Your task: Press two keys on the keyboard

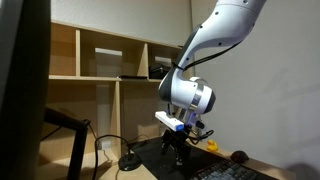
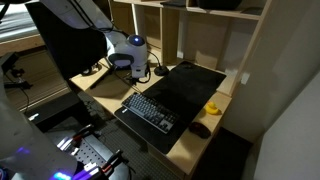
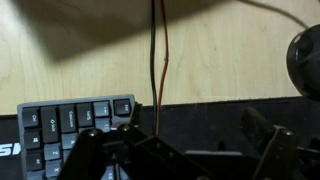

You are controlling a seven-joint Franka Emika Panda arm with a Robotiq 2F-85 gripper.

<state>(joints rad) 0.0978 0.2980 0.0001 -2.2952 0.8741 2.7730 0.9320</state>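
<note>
The low, flat black keyboard (image 2: pixel 150 111) with rows of small dark square keys lies along the near edge of the light wooden desk (image 3: pixel 225 55), on top of the smooth black desk mat (image 2: pixel 190 82). The wrist view shows only one corner of it (image 3: pixel 70 125). The dark two-finger gripper (image 3: pixel 185 160) hangs beside that corner with its fingers spread wide and nothing between them. Height above the keys cannot be read from the wrist view, but in an exterior view the gripper (image 1: pixel 178 138) appears clear of the desk. Before descending, consider narrowing the fingers so that one tip meets one key, because a wide spread risks pressing neighbouring keys or landing one finger (image 3: pixel 100 155) on the keys and the other on the mat. Shift inward from the corner so the tip sits over a full key, not the frame. Descend vertically and slowly, press, lift clear, move sideways to a second key, and press again (do not drag across the keycaps). Keep clear of the thin dark cable (image 3: pixel 160 50) that runs across the desk beyond the keyboard.
</note>
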